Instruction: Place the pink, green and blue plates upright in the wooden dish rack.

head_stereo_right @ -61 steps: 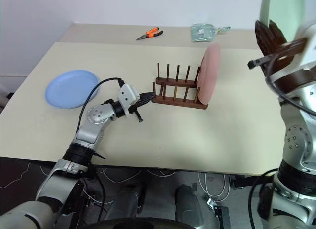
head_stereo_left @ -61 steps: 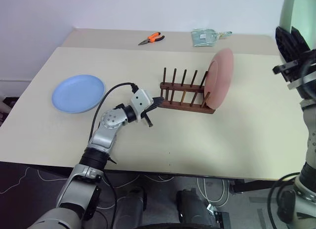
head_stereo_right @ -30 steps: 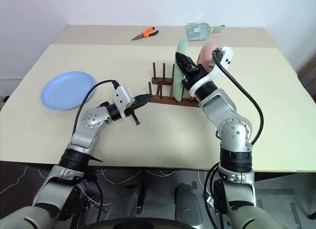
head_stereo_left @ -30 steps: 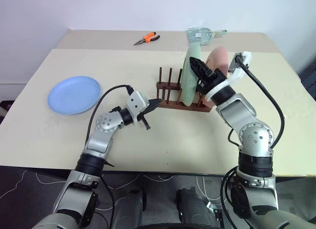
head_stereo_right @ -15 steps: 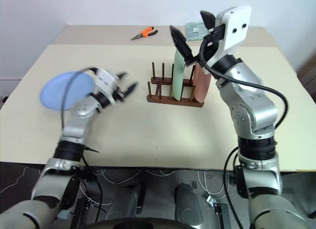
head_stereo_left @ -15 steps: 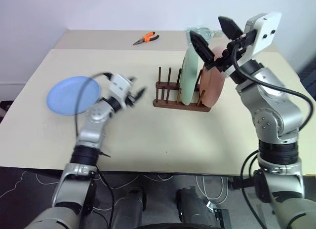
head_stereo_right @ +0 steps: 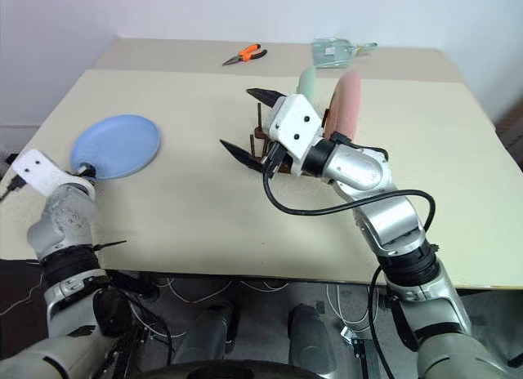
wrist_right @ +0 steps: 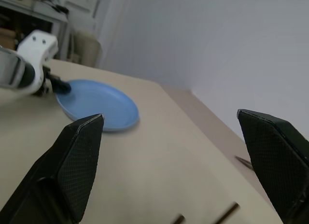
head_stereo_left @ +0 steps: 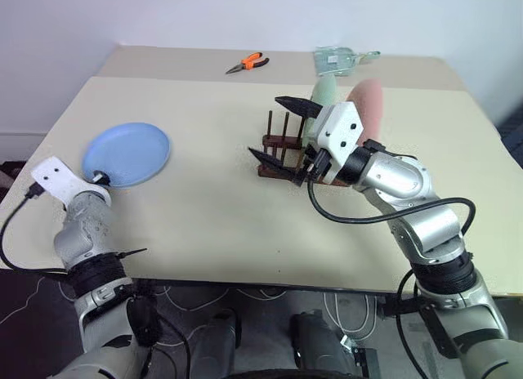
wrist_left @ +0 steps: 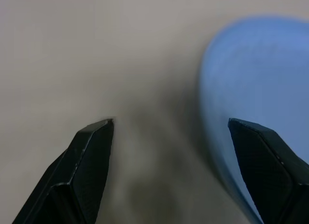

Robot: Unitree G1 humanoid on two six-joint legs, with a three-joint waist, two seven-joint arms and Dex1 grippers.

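The blue plate (head_stereo_left: 127, 154) lies flat at the table's left. My left gripper (wrist_left: 170, 121) is open at its near rim, one finger over the plate's edge and nothing gripped. The green plate (head_stereo_left: 325, 91) and the pink plate (head_stereo_left: 372, 105) stand upright in the wooden dish rack (head_stereo_left: 263, 171), partly hidden behind my right hand. My right gripper (head_stereo_left: 264, 126) hangs open just in front of the rack's left end, above the table, holding nothing. From the right wrist I see the blue plate (wrist_right: 96, 103) across the table, with the left hand beside it.
Orange pliers (head_stereo_left: 249, 64) and a clear packet (head_stereo_left: 339, 60) lie on the far strip of the table. Bare tabletop (head_stereo_left: 204, 207) stretches between the blue plate and the rack. The table's left edge is close to my left hand.
My right gripper let go of the green plate, which now stands in the rack, and swung down in front of it. My left gripper left the rack, opened and swept left to the blue plate.
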